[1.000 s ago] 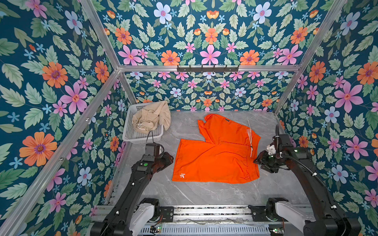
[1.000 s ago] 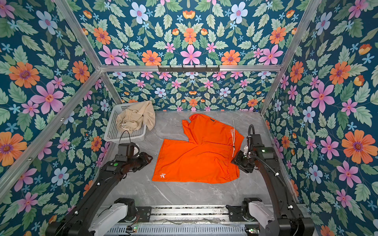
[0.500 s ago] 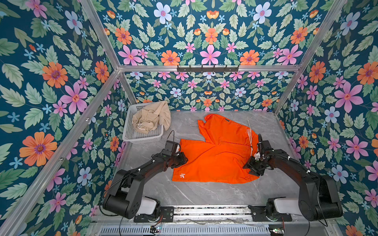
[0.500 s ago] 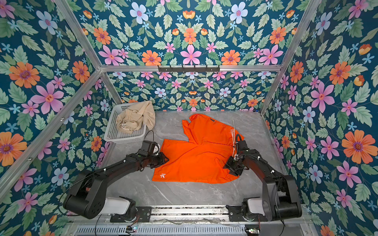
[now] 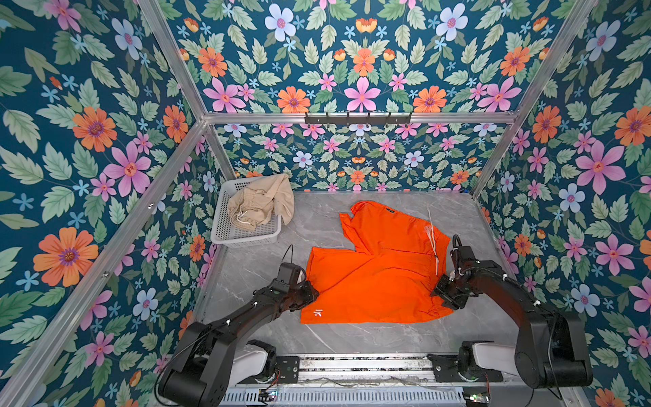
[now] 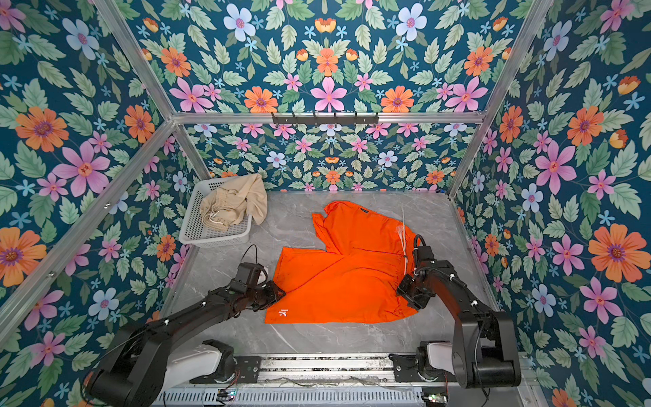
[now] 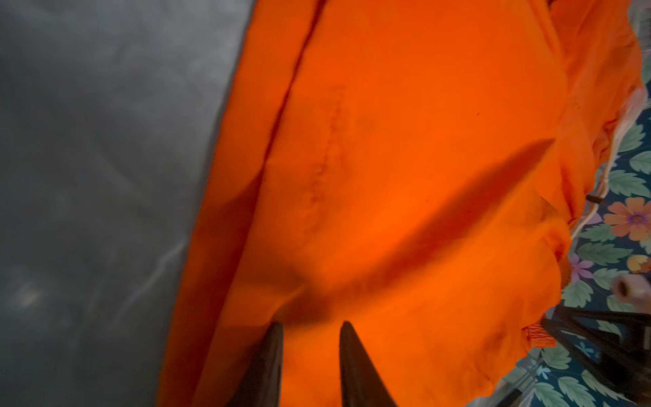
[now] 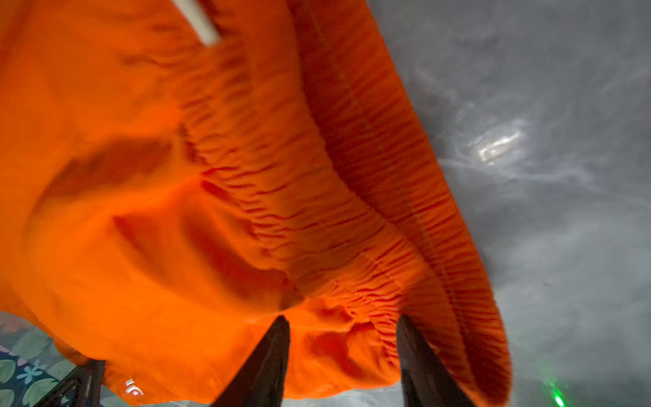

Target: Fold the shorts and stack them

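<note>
The orange shorts (image 5: 373, 282) lie spread on the grey surface (image 5: 352, 338), in the lower middle of both top views. One leg reaches toward the upper middle, and the white logo (image 5: 318, 312) is at the lower left corner. A white cord (image 5: 432, 239) runs along the right edge.

The beige shorts (image 5: 260, 204) are crumpled in the basket (image 5: 243, 238) at the upper left of the surface, and one part hangs over its right rim.

The left pincer (image 5: 311, 294) is low at the left edge of the orange shorts. In the left wrist view its fingers (image 7: 271, 352) stand a little apart with orange cloth in the gap (image 7: 310, 326) – I cannot tell if they clamp it.

The right pincer (image 5: 440, 294) is at the right edge, by the gathered waistband. In the right wrist view (image 8: 341, 320) its fingers stand well apart, the bunched waistband lies between the tips, and nothing is squeezed.
</note>
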Motion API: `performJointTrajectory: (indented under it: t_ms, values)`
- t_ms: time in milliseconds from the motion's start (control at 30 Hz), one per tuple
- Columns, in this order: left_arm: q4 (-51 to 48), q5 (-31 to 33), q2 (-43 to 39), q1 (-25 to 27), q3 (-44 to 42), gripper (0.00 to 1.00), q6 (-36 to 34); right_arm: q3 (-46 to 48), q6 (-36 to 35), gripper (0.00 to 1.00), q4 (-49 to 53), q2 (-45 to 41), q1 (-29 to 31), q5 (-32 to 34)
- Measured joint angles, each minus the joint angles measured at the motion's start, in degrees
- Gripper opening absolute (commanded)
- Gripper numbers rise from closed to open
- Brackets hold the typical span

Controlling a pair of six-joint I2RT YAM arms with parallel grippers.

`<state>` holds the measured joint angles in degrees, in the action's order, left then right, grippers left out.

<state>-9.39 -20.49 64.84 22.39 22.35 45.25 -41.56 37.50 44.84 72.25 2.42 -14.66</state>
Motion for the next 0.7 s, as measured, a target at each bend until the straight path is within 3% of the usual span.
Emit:
performJointTrajectory:
  t_ms: [133, 233, 400, 700]
  values:
    - [-3.52, 1.51, -6.08, 0.09, 4.39, 0.37, 0.79, -7.87, -1.70, 0.51, 1.92, -1.66, 5.99, 0.26]
    - [-3.34, 2.71, -4.83, 0.11, 8.41, 0.36, 0.44, -11.78, -1.77, 0.51, 1.01, 0.07, 9.84, -0.42]
    - [-1.36, 2.62, 6.78, 0.11, 15.72, 0.36, -2.05, -15.72, -1.90, 0.50, -4.11, 8.26, 15.41, -2.49]
    - [4.61, 2.32, 23.63, 0.11, 22.47, 0.33, -6.29, -11.19, -1.22, 0.50, -11.17, 17.33, 16.20, -3.30]
